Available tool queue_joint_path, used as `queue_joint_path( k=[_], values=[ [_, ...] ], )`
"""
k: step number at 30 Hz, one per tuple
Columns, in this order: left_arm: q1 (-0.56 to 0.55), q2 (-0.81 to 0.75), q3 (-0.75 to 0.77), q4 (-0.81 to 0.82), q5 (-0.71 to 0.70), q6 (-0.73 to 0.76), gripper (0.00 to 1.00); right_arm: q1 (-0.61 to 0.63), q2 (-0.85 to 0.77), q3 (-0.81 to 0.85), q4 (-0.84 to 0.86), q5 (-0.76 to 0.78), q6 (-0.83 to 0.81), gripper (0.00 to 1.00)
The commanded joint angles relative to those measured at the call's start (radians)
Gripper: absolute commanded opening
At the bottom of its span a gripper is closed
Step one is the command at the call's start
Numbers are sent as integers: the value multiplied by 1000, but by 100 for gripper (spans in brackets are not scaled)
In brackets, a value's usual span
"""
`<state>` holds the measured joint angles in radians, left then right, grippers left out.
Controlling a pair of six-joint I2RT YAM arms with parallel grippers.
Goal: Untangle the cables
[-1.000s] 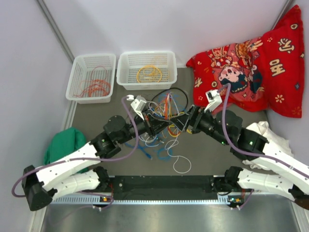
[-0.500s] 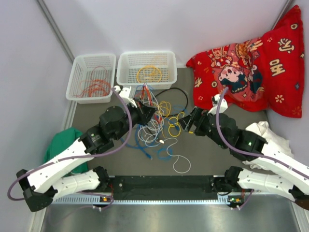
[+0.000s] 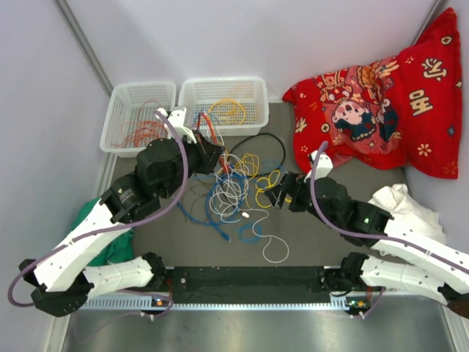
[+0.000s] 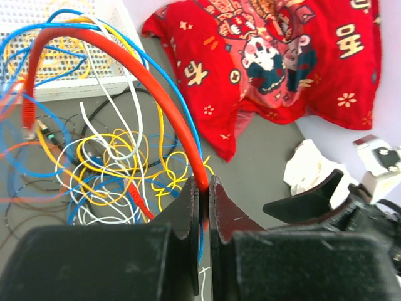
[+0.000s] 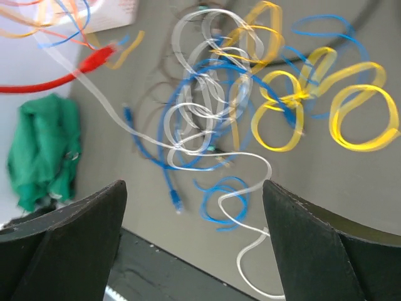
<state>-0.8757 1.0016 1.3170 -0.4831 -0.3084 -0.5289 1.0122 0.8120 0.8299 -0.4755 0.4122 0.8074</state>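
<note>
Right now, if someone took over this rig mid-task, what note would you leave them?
The left gripper is shut on a red cable, raised near the right basket; blue and white strands rise with it.
The right gripper is open over the yellow loops, holding nothing.
Done: orange cables lie in the left basket, a yellow cable in the right basket.
Left: the tangle on the table, red cable included.
</note>
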Motion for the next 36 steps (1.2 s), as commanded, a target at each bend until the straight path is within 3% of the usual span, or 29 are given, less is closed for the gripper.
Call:
queue_joint_path(
  k=[1,8,16,23,26,32,36],
  values=[
    [11,14,44,-23,22,18,0,11,25,35,213,-116,-131,87],
    [11,40,31,-2,78,-20,0,124,118,124,408,-101,-374,81],
    [11,57,41,11,109,-63,0,138,165,28,768,-27,-545,64],
    [11,39,22,5,115,-83,0,138,269,87,776,-92,-551,60],
    [11,29,11,9,118,-88,0,138,299,103,773,-105,-545,54],
    [11,6,-9,6,124,-100,0,137,335,113,801,-95,-544,29],
    [11,0,-33,9,134,-112,0,138,334,124,831,-95,-556,0]
  ],
)
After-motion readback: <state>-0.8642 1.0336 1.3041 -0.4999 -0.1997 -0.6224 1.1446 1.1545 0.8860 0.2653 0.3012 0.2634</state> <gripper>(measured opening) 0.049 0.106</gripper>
